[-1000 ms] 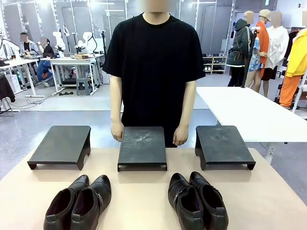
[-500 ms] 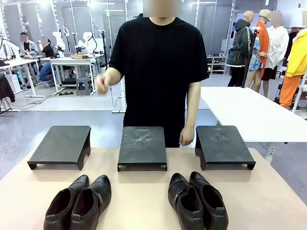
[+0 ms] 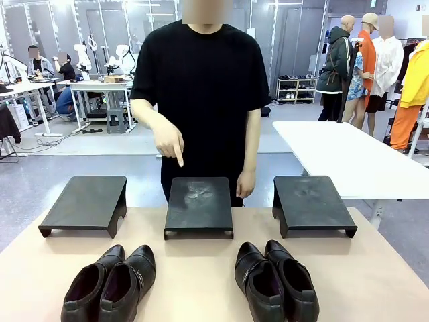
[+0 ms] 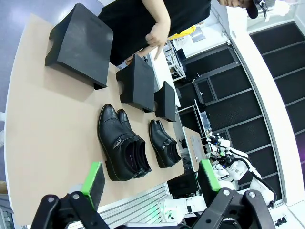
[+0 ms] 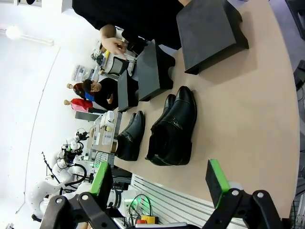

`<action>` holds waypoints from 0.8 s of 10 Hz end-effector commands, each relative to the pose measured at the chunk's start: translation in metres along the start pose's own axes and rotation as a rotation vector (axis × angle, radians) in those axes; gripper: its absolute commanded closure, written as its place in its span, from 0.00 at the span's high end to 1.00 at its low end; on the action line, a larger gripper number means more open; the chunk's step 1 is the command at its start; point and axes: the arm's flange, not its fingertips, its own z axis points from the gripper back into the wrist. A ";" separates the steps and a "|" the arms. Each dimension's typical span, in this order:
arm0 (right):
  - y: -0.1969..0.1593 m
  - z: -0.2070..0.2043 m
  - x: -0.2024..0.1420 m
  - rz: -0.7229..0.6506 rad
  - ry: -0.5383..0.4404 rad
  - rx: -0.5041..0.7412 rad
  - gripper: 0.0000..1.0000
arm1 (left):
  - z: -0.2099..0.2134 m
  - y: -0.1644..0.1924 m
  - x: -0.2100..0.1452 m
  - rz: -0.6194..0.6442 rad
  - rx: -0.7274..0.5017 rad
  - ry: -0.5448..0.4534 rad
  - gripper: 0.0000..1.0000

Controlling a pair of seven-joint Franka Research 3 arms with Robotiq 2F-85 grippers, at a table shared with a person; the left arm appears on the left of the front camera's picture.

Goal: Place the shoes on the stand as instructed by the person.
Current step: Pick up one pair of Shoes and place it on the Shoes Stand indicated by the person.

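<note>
Hanging above the near side of the table (image 3: 201, 265), my left pincer (image 4: 150, 175) and right pincer (image 5: 158, 181) both stand spread apart, holding nothing. Beyond them the shoes lie in two pairs, the left pair (image 3: 110, 285) and the right pair (image 3: 276, 282), each two touching, toes toward the far side. Their glossy leather looks slippery and the uppers likely give, so I judge the best hold is the stiffer heel rim, one finger inside the opening. Farther off, the person (image 3: 201, 80) points a hand (image 3: 169, 142) down at the middle stand (image 3: 198, 204) of three.
</note>
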 end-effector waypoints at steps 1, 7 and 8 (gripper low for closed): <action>-0.001 0.001 0.001 0.023 -0.011 0.014 1.00 | 0.001 -0.001 0.001 -0.013 -0.016 0.001 1.00; -0.001 0.001 0.001 0.023 -0.011 0.014 1.00 | 0.001 -0.001 0.001 -0.013 -0.016 0.001 1.00; -0.001 0.001 0.001 0.023 -0.011 0.014 1.00 | 0.001 -0.001 0.001 -0.013 -0.016 0.001 1.00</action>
